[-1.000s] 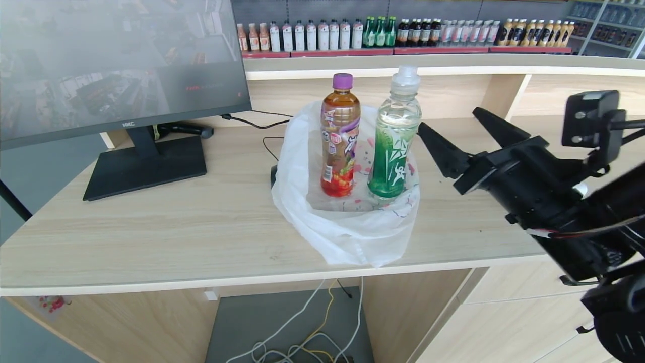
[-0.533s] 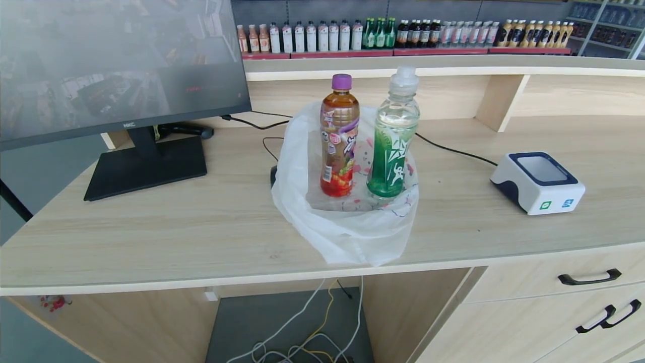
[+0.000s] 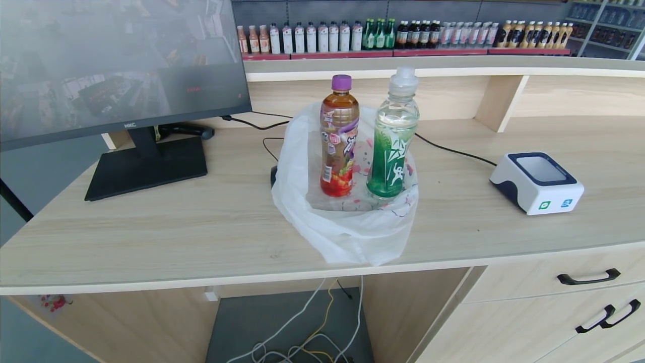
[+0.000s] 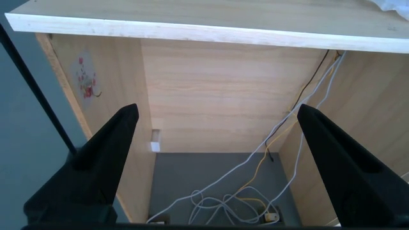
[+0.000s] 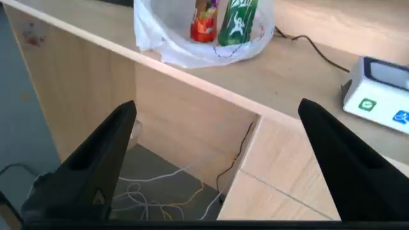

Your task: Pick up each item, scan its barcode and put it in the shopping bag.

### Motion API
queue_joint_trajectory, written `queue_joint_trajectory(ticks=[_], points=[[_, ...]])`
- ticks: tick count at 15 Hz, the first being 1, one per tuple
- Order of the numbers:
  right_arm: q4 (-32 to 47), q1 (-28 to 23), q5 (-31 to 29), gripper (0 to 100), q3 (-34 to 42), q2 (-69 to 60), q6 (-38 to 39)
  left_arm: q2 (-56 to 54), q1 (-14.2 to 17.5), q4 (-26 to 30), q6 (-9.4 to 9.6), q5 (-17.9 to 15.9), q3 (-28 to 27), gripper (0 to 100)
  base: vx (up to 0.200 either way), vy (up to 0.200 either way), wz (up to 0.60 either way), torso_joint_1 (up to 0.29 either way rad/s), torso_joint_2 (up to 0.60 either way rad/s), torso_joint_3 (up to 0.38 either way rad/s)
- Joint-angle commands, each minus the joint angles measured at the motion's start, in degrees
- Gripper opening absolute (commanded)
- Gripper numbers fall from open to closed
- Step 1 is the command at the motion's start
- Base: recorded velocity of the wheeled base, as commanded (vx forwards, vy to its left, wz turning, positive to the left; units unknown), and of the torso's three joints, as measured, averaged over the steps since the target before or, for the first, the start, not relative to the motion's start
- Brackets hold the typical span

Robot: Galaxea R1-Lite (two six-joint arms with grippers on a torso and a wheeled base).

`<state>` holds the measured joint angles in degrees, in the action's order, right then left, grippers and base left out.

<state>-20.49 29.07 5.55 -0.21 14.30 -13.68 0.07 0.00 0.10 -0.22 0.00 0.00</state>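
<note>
A shop checkout: wooden counter, barcode scanner, monitor, drink-stocked shelves behind.

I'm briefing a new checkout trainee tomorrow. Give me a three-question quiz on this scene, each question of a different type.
1. True or false: the purple-capped bottle and the green-labelled bottle both stand upright in the shopping bag.
2. Multiple choice: the scanner sits A) on the robot's left of the bag, B) on the robot's right of the bag, C) inside the bag.
3. Fill in: the left claw is ____ (open or shut).
Key: 1 true; 2 B; 3 open.
</note>
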Motion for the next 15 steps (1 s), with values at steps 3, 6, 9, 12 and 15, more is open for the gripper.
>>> queue_joint_trajectory(ticks=[3,6,9,12,15], points=[[13.29,0.46,0.52,100,0.21,-14.30,-1.00,0.01,0.00,-0.01,-0.04,0.00,0.00,100,0.000,0.000,0.00,0.000,0.00,0.000],[17.59,0.46,0.43,100,0.21,-14.30,-0.74,0.01,0.09,-0.01,-0.13,0.00,0.00,100,0.000,0.000,0.00,0.000,0.00,0.000],[18.65,-5.87,-0.19,100,-0.14,-14.30,1.46,0.01,0.00,-0.01,0.04,0.00,0.00,100,0.000,0.000,0.00,0.000,0.00,0.000],[18.73,-14.57,-0.19,100,-0.14,-9.03,2.78,0.01,0.00,-0.01,0.22,0.00,0.00,100,0.000,0.000,0.00,0.000,0.00,0.000],[18.73,-23.19,-0.19,100,-0.14,-8.85,5.24,0.01,0.00,-0.01,0.13,0.00,0.00,100,0.000,0.000,0.00,0.000,0.00,0.000]])
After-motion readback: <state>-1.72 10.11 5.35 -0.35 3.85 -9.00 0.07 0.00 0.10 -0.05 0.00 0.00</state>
